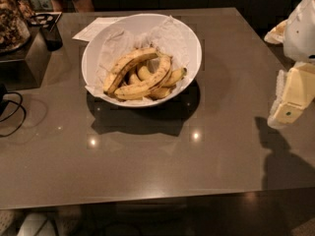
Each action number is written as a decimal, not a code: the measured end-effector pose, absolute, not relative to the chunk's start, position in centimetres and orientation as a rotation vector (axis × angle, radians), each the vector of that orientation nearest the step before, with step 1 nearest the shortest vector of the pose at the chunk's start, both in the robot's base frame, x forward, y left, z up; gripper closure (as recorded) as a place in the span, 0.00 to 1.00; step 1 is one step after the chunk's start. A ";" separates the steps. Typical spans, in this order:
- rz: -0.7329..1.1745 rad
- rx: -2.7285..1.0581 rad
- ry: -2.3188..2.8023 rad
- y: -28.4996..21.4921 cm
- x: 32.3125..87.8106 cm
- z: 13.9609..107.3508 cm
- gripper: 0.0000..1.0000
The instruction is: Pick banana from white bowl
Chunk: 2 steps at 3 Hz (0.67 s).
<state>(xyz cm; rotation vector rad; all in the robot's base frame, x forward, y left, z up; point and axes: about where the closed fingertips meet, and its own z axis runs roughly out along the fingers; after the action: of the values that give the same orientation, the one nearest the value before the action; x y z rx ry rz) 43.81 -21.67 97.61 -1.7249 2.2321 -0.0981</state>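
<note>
banana (150, 82): long, curved, yellow, small brown speckles; one of the two longest in the pile.
banana position: inside the white bowl (91, 48), front of the pile, running from the bowl's front-left up toward its right side, lying on the other fruit.
neighbour: equally long banana with dark edge stripe (129, 65), just behind it in the bowl, touching.
short bananas (176, 76): stubby, tucked under and between the two long ones, toward the bowl's right.
paper lining (167, 36): crumpled, white, covers the bowl's inside behind the fruit.
bowl: sits on the grey table (147, 166).
my gripper (290, 102): well to the right of the bowl, above the table's right edge, well apart from bowl and bananas.
grip state: open.
sheet of paper (91, 31): flat on the table, just behind the bowl's left.
</note>
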 end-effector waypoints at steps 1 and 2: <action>-0.098 -1.725 2.232 -21.7 43.8 97.6 0.00; -0.127 -1.727 2.207 -20.8 44.3 98.6 0.00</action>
<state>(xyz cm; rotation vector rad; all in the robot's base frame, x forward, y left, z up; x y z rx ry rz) 44.27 -20.83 98.57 -1.7275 2.2069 -0.1275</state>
